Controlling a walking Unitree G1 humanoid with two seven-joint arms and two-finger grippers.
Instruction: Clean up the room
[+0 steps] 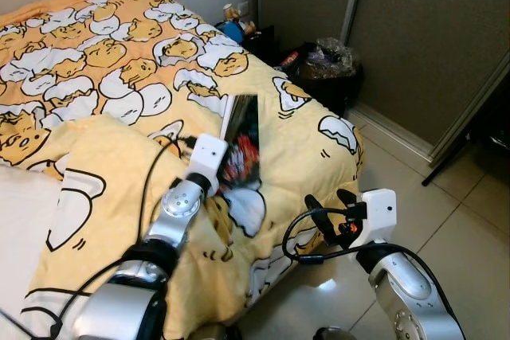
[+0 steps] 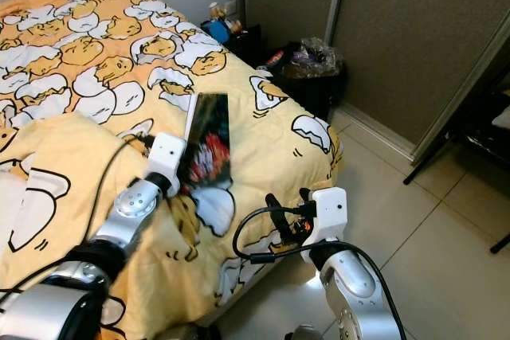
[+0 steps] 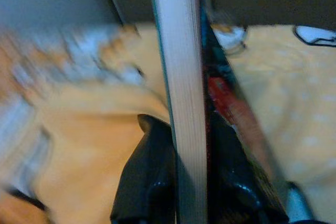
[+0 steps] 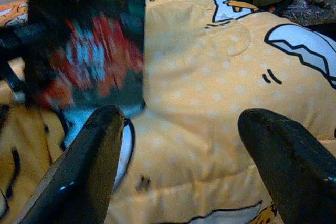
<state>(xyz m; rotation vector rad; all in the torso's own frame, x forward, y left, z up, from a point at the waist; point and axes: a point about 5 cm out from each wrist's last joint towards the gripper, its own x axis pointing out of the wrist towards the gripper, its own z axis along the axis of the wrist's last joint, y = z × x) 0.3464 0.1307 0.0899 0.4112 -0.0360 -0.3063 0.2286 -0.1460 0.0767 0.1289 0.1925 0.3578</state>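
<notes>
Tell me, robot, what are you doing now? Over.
Left end effector shut on book, lifting it on edge over the bed. Right end effector open, empty, near bed edge. Nothing blocking.

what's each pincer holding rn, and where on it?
Left pincer is shut on the book, gripping its near lower end, one finger on each cover, page edges facing the wrist camera. Right pincer is open, holding nothing, beside the bed's edge.
</notes>
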